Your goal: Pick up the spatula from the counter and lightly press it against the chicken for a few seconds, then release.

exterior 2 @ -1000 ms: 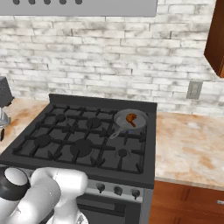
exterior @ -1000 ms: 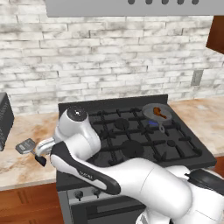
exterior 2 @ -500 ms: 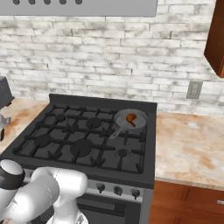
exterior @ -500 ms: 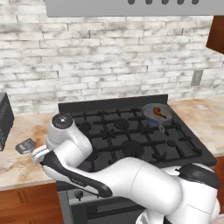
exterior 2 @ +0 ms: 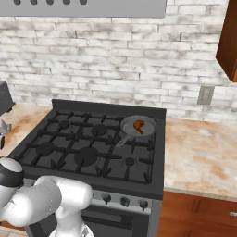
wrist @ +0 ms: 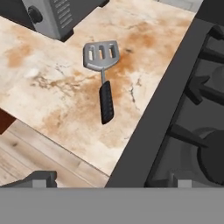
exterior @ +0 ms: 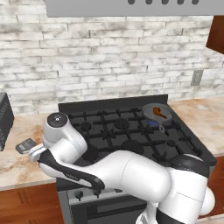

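Note:
The spatula (wrist: 105, 83) lies flat on the marble counter (wrist: 57, 100) left of the stove, its grey slotted head toward the toaster and its black handle pointing toward the counter's front edge. My gripper (wrist: 107, 180) hovers above it, open, its two tips wide apart with nothing between them. In the left base view the spatula's head (exterior: 25, 145) peeks out beside my bent arm (exterior: 65, 144). A piece of orange-brown chicken (exterior: 159, 113) sits in a small pan (exterior: 151, 108) on the back right burner, also seen as chicken (exterior 2: 139, 125) in the pan (exterior 2: 130, 124).
A grey toaster (wrist: 57, 17) stands at the back of the counter, close behind the spatula's head. The black stove (wrist: 192, 87) with raised grates borders the counter on one side. The counter's front edge drops to a wooden floor (wrist: 26, 148).
My arm has swung further left and lower over the counter beside the stove. The spatula, pan and chicken have not moved, and the gripper has stayed open.

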